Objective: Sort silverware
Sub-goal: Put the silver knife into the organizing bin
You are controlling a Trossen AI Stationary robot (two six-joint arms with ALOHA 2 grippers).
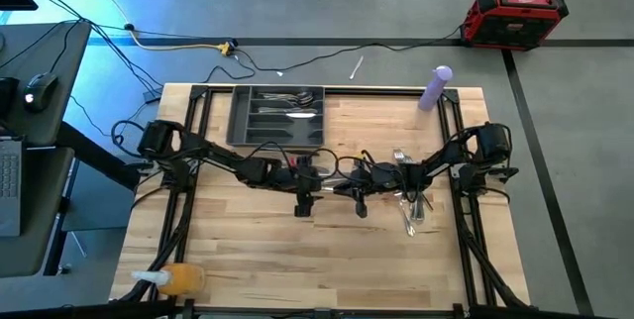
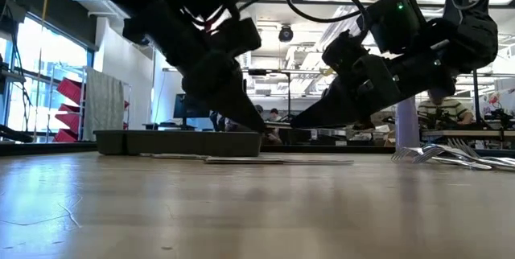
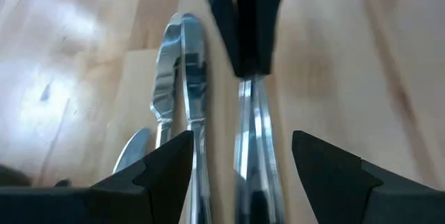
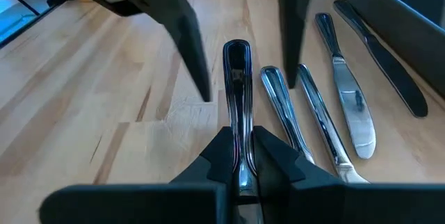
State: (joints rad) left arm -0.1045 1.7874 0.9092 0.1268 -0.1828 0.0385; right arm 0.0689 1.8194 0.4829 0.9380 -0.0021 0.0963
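— Where are we looking here?
— A robotics lab: a wooden table (image 1: 297, 250) on a grey floor, loose cables (image 1: 178, 47), a red equipment case (image 1: 515, 17).
— And beyond?
— Ceiling strip lights (image 2: 322, 2) over open-plan desks, a person (image 2: 442, 110) seated there.

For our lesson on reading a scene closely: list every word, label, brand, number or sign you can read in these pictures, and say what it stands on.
None can be read.
Red case on the floor: carries a blue and white label, too small to read.
Purple bottle, dark grey tray, silverware and both grippers: no lettering shows.
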